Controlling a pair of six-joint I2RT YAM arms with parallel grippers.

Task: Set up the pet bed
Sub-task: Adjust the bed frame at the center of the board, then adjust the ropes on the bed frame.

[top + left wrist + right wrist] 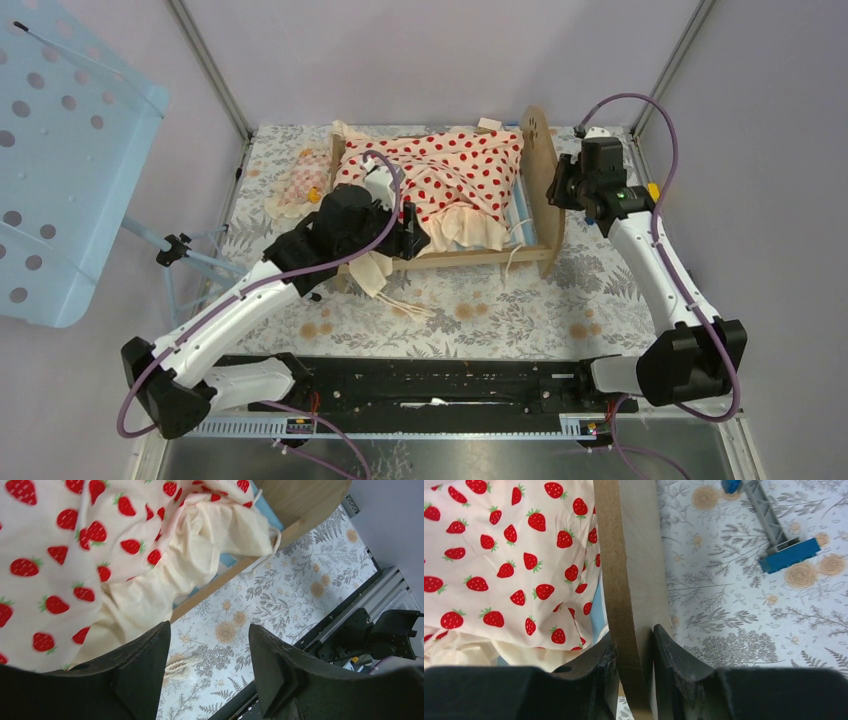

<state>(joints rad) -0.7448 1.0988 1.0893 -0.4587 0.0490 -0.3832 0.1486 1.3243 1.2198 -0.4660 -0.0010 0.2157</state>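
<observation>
The bed [470, 260] sits at the middle of the surface [600, 290], blanket [450, 165] heaped over it; the step looks like steadying the frame to spread the cover; right jaws clamp the headboard [634, 555]; left jaws stand apart, empty, by the blanket's hem; next, pinch that hem; mattress [520, 218] mostly hidden.

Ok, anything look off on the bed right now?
Yes: the blanket is bunched up, its ruffle spilling over the near rail of the bed, and the pillow lies on the table outside it.
</observation>
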